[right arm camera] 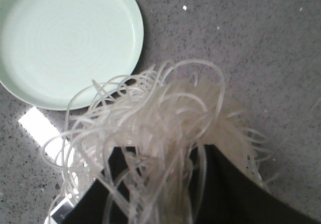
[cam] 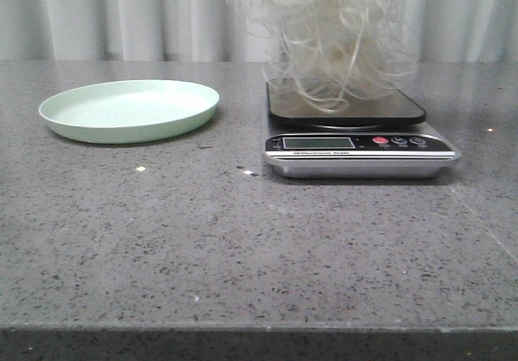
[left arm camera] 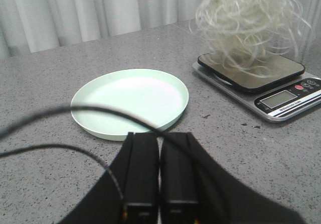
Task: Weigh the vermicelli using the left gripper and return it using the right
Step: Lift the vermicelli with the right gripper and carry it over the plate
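The vermicelli [cam: 332, 29], a fluffy whitish tangle, hangs over the kitchen scale [cam: 356, 142], and its lowest strands reach the black platform. In the right wrist view my right gripper [right arm camera: 160, 156] is shut on the vermicelli [right arm camera: 160, 118], with strands spilling over both black fingers. The right gripper is out of the front view, above its top edge. My left gripper [left arm camera: 159, 136] is shut and empty, held back from the pale green plate [left arm camera: 130, 101], out of the front view. The plate [cam: 129, 110] is empty and lies left of the scale. The vermicelli [left arm camera: 248, 23] and the scale [left arm camera: 281, 101] also show in the left wrist view.
The grey speckled table [cam: 243, 239] runs to its front edge at the bottom of the front view. White curtains [cam: 121, 13] hang behind it. Black cables [left arm camera: 60, 113] cross the left wrist view. Small crumbs [cam: 141, 168] lie on the table near the plate and scale.
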Controlling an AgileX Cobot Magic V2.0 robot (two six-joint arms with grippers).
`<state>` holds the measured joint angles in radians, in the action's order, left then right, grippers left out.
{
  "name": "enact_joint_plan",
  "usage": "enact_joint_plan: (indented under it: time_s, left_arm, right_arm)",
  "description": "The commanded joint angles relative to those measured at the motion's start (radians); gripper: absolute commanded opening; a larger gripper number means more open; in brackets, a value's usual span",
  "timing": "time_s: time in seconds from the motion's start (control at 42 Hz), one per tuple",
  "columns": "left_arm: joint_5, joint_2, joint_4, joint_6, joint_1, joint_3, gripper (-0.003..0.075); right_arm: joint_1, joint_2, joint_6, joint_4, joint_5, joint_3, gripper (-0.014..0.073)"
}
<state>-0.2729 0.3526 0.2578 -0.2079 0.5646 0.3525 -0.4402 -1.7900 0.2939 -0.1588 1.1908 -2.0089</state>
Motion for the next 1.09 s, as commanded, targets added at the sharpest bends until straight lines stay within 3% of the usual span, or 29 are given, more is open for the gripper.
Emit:
enact_joint_plan:
  time_s: [0.0,0.285,0.666,1.07]
  left_arm:
    - [0.083,0.004,0.005,-0.009,-0.002,0.029,0.0136]
    - [0.084,0.004,0.005,-0.009,-0.002,0.029,0.0136]
    - [0.092,0.004,0.005,-0.009,-0.002,0.029,0.0136]
    - [0.092,0.004,0.005,-0.009,-0.002,0.029,0.0136]
  right_arm:
    - [0.005,0.055,0.002,-0.037,-0.049,-0.078,0.0151]
    - [-0.014,0.048,0.002,-0.248,-0.207,-0.106,0.0151]
    - [-0.163,-0.061,0.002,-0.259,-0.465,-0.106,0.0151]
    - [-0.202,-0.228,0.002,-0.257,-0.428,-0.106,0.0151]
